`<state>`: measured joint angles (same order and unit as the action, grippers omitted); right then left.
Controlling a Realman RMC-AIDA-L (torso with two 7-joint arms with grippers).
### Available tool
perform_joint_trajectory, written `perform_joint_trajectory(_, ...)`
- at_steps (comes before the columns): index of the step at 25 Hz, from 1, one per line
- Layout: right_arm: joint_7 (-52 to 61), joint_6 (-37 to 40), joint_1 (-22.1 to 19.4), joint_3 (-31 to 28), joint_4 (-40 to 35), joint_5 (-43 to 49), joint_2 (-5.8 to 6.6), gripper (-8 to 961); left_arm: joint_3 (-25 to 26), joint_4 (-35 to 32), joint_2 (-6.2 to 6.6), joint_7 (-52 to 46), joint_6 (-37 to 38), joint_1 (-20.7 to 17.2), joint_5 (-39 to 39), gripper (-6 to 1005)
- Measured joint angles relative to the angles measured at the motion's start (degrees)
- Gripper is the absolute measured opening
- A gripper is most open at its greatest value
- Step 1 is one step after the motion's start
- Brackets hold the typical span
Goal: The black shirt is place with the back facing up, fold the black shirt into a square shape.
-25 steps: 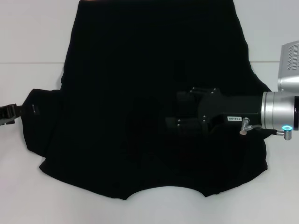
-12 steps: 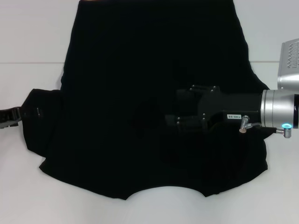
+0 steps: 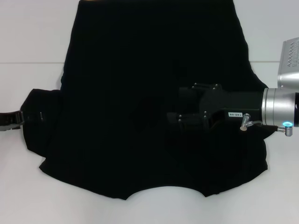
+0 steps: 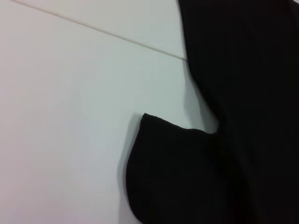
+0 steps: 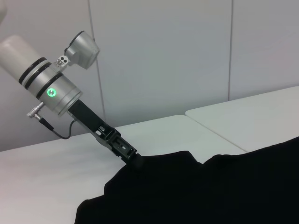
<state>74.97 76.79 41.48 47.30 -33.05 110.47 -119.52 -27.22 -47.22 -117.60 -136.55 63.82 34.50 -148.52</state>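
Observation:
The black shirt point(image 3: 140, 84) lies flat on the white table point(image 3: 28, 42), its curved neckline at the near edge. The left sleeve point(image 3: 39, 119) sticks out sideways. My right gripper point(image 3: 172, 119) reaches in from the right, well above the shirt's middle right part, black against black. My left gripper point(image 3: 11, 120) is at the outer edge of the left sleeve. The right wrist view shows that left gripper point(image 5: 131, 157) tilted down, its tip meeting the sleeve point(image 5: 154, 182). In the left wrist view, the sleeve point(image 4: 177, 177) rests flat on the table.
White table surface point(image 3: 32, 186) lies bare to the left, right and near side of the shirt. A table seam point(image 3: 28, 62) runs across behind the left sleeve. A grey wall point(image 5: 163, 56) stands behind the table.
My right gripper has drawn back slightly to the right over the shirt. My left gripper has come down a little at the sleeve edge. The shirt's outline is unchanged.

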Motion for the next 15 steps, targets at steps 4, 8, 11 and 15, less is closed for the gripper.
perform_joint_trajectory(4,0.0,-0.1,0.0,0.1,0.0,0.0,0.00,897,-2.1,0.0,-0.22,0.1,0.0,0.1,-0.1,882)
perform_joint_trajectory(8,0.0,-0.1,0.0,0.0,-0.1,0.0,0.00,898,-3.5,-0.1,-0.32,0.9,-0.5,0.3,-1.3,876)
perform_joint_trajectory(11,0.0,-0.1,0.0,-0.1,-0.1,0.0,0.00,897,-3.8,0.0,-0.34,1.0,-0.7,0.6,-2.1,830)
perform_joint_trajectory(15,-0.2,0.0,-0.1,-0.3,-0.1,-0.1,0.00,897,-3.7,-0.2,-0.34,1.0,-0.8,0.6,-2.3,743)
